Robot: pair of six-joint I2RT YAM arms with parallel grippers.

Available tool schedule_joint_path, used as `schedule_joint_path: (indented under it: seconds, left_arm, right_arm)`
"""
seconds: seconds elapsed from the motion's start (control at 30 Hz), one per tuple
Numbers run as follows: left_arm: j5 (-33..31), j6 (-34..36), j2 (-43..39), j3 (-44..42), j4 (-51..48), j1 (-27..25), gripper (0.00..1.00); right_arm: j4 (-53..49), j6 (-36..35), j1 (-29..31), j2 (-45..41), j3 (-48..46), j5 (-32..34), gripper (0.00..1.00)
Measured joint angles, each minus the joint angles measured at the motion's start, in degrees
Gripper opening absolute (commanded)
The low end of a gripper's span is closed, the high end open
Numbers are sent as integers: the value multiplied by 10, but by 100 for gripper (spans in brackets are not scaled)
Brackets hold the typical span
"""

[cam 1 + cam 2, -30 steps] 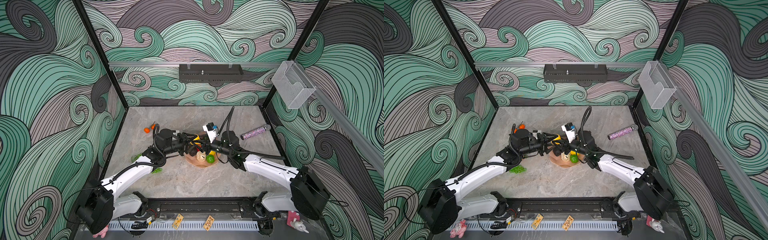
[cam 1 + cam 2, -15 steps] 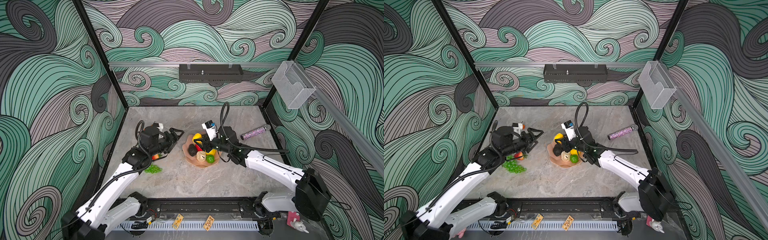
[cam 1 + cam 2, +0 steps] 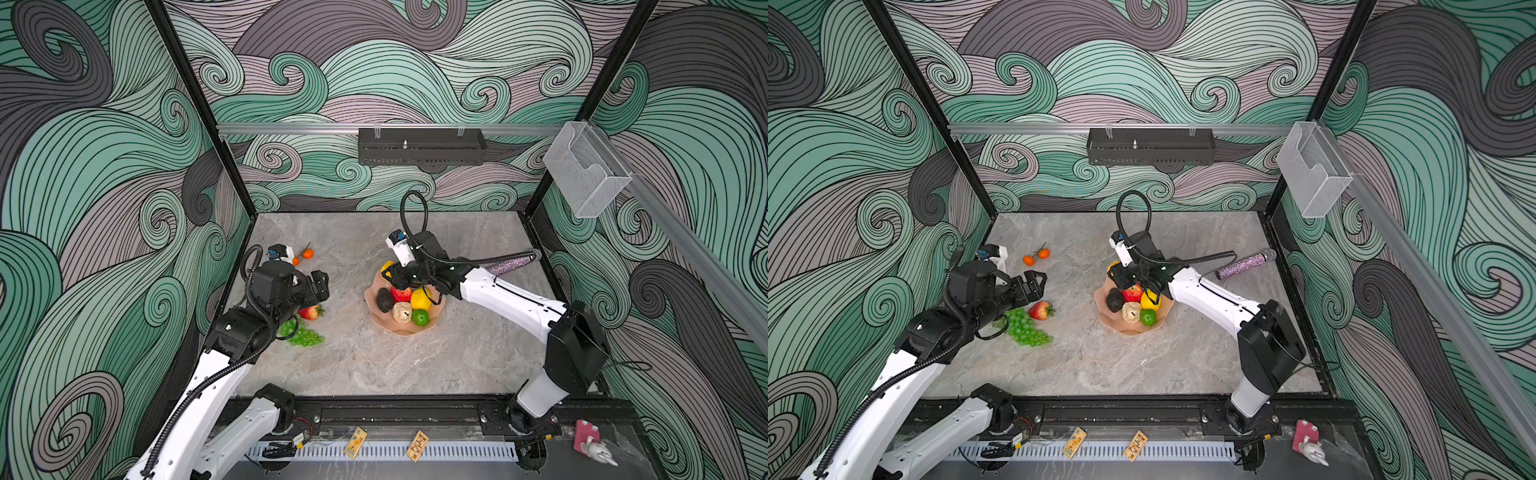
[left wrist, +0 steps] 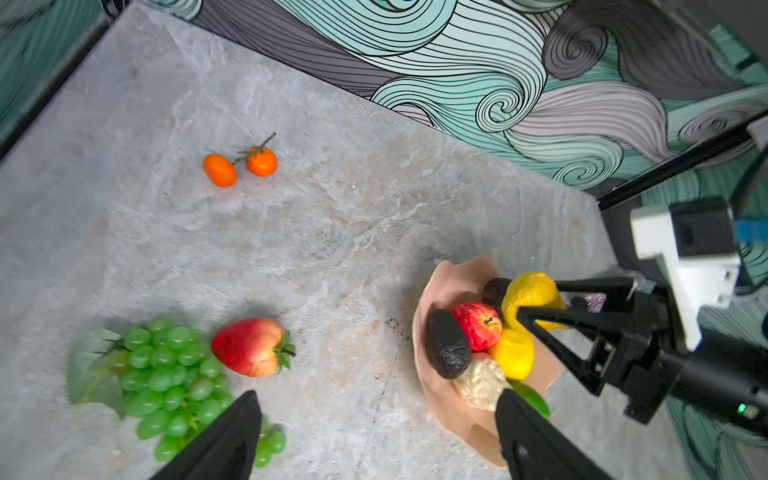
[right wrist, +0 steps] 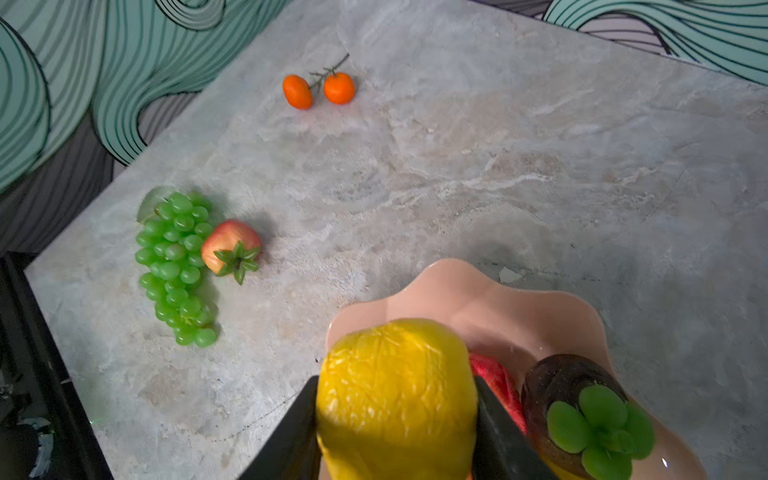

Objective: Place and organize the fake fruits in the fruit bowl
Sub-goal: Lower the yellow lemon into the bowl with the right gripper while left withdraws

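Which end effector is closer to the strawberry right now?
Left. The left end effector hovers open close by the strawberry; the right end effector is across the table over the bowl, shut on a yellow fruit.

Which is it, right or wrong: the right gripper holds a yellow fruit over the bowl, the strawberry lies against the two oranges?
Wrong: the strawberry lies against the grape bunch, apart from the oranges; the right wrist view shows it. The rest stands.
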Motion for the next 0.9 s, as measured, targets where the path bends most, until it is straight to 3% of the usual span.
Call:
schedule_joint_path:
  seconds: [0.33, 0.9]
  left_arm:
    - [-58, 115, -46, -19, -15, 0, 90]
    - [-63, 146, -77, -53, -5, 0, 91]
  right_arm:
    - [-98, -30, 0, 116, 110, 19, 43]
    - [-173, -69, 4, 210, 196, 57, 46]
